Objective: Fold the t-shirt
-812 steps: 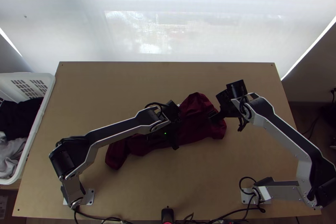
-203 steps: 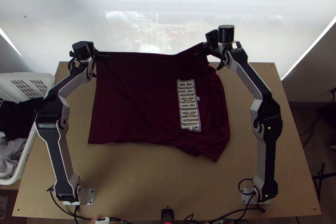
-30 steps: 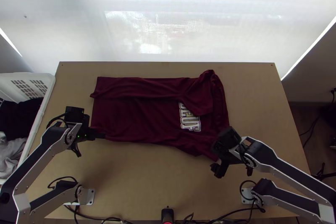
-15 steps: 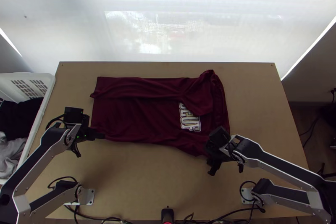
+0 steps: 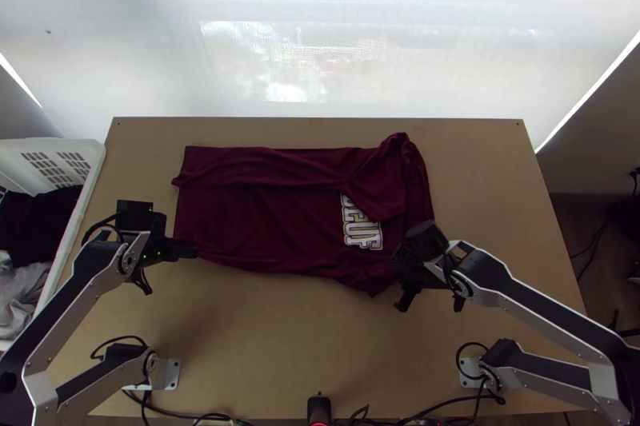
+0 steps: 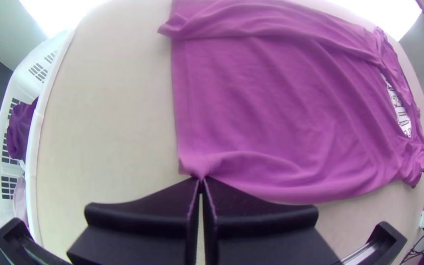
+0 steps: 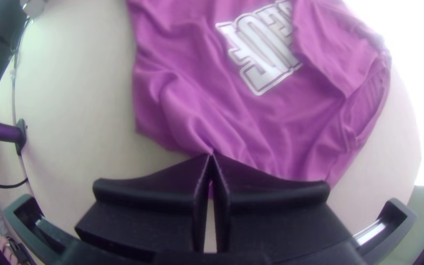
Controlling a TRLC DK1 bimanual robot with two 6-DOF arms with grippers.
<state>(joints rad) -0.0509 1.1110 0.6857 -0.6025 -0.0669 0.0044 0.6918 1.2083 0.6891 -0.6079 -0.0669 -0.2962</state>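
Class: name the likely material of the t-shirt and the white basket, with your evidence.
The t-shirt looks like thin, fairly matt fabric, cotton or synthetic: it drapes in soft folds. The basket looks like smooth moulded plastic: regular slots pierce it.

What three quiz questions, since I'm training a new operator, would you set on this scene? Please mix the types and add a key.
1. Multiple choice. Which part of the t-shirt does the left gripper hold?
A. The collar
B. A sleeve
C. A corner of the hem

2. True or false. The right gripper is pinching the t-shirt's fabric.

3. Fill in the blank. In the top view, the white basket stands at the ____ side of the table.

Key: 1. C; 2. true; 3. left
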